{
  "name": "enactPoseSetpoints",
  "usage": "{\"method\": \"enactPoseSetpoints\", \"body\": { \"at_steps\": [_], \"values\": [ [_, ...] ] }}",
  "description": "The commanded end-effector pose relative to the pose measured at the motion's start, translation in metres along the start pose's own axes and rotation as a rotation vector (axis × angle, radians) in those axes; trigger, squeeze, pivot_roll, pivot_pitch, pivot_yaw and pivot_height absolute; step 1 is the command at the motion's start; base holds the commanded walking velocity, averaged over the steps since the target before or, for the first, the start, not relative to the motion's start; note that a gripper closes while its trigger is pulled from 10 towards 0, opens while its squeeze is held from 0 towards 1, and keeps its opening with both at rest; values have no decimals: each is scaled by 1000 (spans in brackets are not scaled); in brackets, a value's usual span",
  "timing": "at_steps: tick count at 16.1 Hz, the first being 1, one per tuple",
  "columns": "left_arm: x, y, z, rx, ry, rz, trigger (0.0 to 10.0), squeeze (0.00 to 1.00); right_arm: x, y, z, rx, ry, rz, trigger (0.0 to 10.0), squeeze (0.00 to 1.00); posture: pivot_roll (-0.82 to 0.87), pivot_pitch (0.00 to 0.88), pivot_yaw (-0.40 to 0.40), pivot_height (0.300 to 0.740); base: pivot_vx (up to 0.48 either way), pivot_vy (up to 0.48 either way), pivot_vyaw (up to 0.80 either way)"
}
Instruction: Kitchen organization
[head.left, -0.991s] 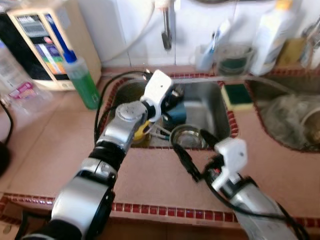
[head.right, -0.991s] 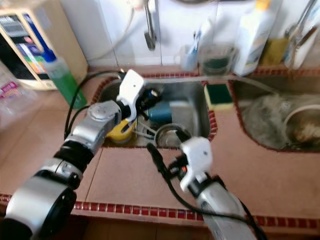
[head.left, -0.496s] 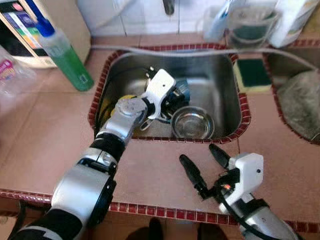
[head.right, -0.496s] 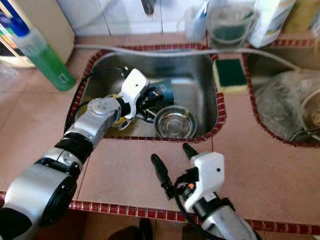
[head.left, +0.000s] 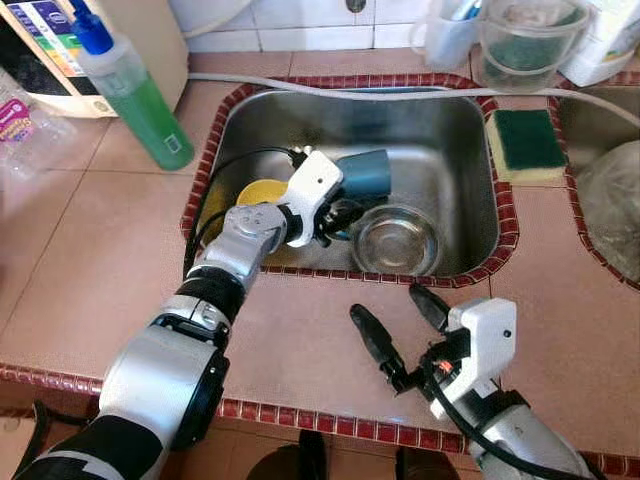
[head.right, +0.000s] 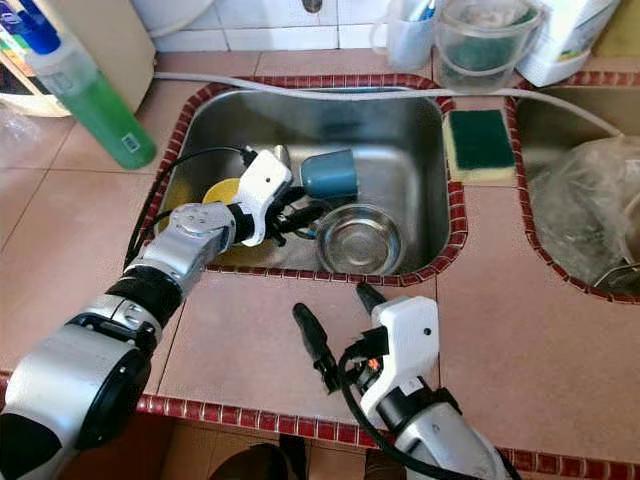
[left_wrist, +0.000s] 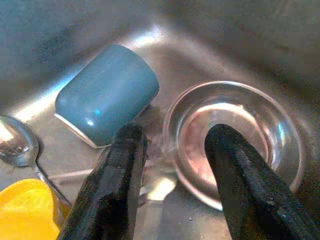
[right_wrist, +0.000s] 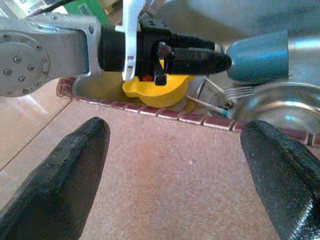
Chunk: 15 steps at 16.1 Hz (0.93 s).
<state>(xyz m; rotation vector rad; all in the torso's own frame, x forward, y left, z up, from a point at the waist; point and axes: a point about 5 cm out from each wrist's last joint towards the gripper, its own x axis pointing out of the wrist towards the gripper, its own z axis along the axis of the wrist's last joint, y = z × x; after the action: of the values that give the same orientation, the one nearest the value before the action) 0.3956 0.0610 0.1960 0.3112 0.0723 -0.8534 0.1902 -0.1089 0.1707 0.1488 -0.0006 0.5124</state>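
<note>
A: Where's the left gripper right now?

B: Down in the sink, fingers spread and holding nothing. One finger is over the near rim of the steel bowl; the other is just outside that rim, on the cup's side. I can't tell whether either one touches the rim.

A: So the bowl is the thing to take?

B: That's my guess. It stands upright on the sink floor near the front wall. Just beside it lies the blue cup on its side, then a yellow dish, with a spoon and fork close by.

A: How will the bowl handle?

B: Light, stiff and thin-walled, I'd say. It looks wet and shiny, so probably slippery. The rim is the only real hold: one finger inside, one outside, closed firmly. A loose pinch may let it swing or slide out.

A: Will it break?

B: Hardly, being steel, but it would clatter, and it could knock the cup, which may be ceramic.

A: And the right gripper?

B: Over the counter in front of the sink, fingers wide apart, holding nothing.
</note>
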Motion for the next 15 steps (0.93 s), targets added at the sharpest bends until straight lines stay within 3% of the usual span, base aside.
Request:
{"method": "enactPoseSetpoints", "body": {
  "at_steps": [1,5,9,12,13,14,15],
  "values": [
    [-3,5,0,8,11,-2,10000,1000,-1,5,1,9,-1,20,10000,0,-317,316,149,740,0,0,0],
    [-5,10,5,0,-6,15,10000,1000,5,2,0,0,-8,26,10000,0,-308,281,149,740,0,0,0],
    [-15,22,7,-54,-71,90,10000,1000,25,-16,5,-50,-78,-33,10000,0,-288,220,149,740,0,0,0],
    [-28,33,-2,-100,-137,221,10000,1000,38,-33,7,-96,-126,-113,10000,0,-284,154,147,740,0,0,0],
    [-34,36,-6,-120,-160,263,10000,467,44,-43,4,-120,-135,-168,10000,0,-282,124,149,740,0,0,0],
    [-41,39,-8,-157,-200,335,10000,0,50,-55,2,-125,-151,-235,10000,0,-274,94,139,740,0,0,0],
    [-43,40,-9,-174,-214,354,10000,0,53,-59,1,-126,-154,-257,10000,0,-268,84,134,740,0,0,0]
  ]
}}
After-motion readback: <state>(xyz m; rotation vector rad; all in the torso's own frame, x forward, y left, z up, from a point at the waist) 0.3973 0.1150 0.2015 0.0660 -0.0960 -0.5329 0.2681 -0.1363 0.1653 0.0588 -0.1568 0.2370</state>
